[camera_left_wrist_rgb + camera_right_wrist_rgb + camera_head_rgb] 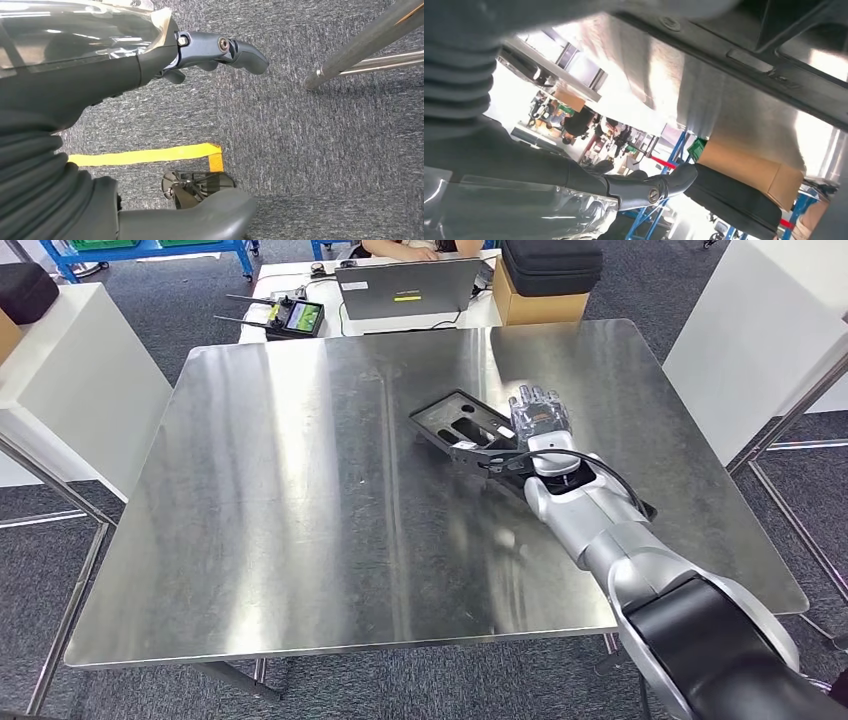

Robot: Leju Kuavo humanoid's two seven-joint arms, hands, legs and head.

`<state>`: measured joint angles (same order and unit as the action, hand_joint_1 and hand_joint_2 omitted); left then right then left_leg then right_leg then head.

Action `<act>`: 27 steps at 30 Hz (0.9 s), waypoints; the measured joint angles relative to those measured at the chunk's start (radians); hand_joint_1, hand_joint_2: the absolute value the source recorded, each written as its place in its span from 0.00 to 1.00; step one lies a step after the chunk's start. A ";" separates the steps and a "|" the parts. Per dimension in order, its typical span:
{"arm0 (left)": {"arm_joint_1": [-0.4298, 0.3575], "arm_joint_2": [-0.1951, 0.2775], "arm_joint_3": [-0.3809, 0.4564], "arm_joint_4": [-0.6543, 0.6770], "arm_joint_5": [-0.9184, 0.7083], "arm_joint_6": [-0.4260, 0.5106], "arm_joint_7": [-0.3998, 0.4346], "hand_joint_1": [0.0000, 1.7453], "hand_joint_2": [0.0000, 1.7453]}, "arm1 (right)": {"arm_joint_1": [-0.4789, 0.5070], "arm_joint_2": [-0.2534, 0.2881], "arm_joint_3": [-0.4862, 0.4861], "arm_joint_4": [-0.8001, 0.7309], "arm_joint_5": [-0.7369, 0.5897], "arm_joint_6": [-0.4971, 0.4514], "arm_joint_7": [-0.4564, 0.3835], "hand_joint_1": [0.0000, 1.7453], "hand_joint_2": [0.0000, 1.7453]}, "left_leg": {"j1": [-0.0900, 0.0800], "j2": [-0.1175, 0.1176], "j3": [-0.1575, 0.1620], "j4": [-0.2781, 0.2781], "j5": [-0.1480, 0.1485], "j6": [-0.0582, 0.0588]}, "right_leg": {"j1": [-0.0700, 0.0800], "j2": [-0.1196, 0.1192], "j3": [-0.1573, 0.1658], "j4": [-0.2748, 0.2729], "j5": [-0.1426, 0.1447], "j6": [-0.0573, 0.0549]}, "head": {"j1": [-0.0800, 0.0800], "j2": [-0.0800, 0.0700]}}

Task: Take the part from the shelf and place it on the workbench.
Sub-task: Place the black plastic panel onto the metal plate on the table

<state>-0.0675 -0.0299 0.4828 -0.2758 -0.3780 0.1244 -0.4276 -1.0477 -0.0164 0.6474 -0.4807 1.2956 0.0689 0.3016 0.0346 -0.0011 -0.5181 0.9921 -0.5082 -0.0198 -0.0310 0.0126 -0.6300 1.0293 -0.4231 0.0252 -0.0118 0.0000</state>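
Large steel workbench [300,490], shiny, with grey carpet [420,690] around it. Behind its far edge a white desk [300,285] carrying a grey laptop [408,288], a cardboard box [540,306] with a black case [552,265] on top, and a remote controller [290,315] with a green screen. White panels [70,380] at both sides of the bench.

Silver right arm [620,540] reaching in over the right half of the bench. Black flat part [465,425] with several cut-out openings lying on the bench surface, right of centre, its middle under the right hand [540,420] and wrist. Fingers stretched forward in the air, not touching the part.

Left hand [220,52] hanging low above the carpet, fingers apart from the thumb [200,215], nothing between them. Yellow tape line [150,155] on the floor below, a metal leg [370,45] nearby.
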 joint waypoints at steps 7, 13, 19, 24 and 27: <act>0.001 0.000 0.000 0.007 -0.001 0.005 0.000 0.00 0.00 | 0.000 0.011 0.000 0.000 0.007 -0.025 -0.006 0.00 0.00 | 0.000 0.000 0.000 0.000 0.000 0.000 | 0.000 0.000 0.000 0.000 0.000 0.000 | 0.000 0.000; 0.001 -0.001 0.000 0.009 -0.004 0.010 0.001 0.00 0.00 | 0.001 0.020 -0.002 -0.001 0.006 -0.053 -0.019 0.00 0.00 | 0.000 0.000 0.000 0.000 0.000 0.000 | 0.000 0.000 0.000 0.000 0.000 0.000 | 0.000 0.000; 0.001 -0.002 0.001 0.013 -0.016 0.013 0.000 0.00 0.00 | 0.046 0.053 -0.087 -0.096 -0.221 -0.162 -0.149 0.00 0.00 | 0.000 0.001 0.001 0.000 0.000 0.000 | 0.000 0.000 0.000 0.000 0.000 0.000 | 0.000 0.000; 0.004 -0.002 0.011 0.020 -0.023 0.025 -0.022 0.00 0.00 | 0.188 0.104 -0.268 -0.407 -0.779 -0.067 -0.321 0.00 0.00 | 0.000 -0.002 0.000 0.000 0.000 0.000 | 0.001 -0.001 0.000 0.000 0.000 0.000 | 0.000 0.000; 0.011 -0.003 0.023 0.022 -0.022 0.032 -0.038 0.00 0.00 | 0.272 0.121 -0.339 -0.594 -1.029 -0.001 -0.387 0.00 0.00 | 0.000 -0.002 -0.001 0.000 -0.001 0.000 | 0.001 -0.001 0.000 0.000 0.000 0.000 | 0.000 0.000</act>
<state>-0.0570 -0.0330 0.5062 -0.2543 -0.4002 0.1564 -0.4661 -0.7760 0.1043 0.3082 -1.0743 0.2662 0.0682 -0.0852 0.0347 -0.0029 -0.5186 0.9920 -0.5092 -0.0201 -0.0299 0.0113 -0.6302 1.0291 -0.4236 0.0253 -0.0118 -0.0003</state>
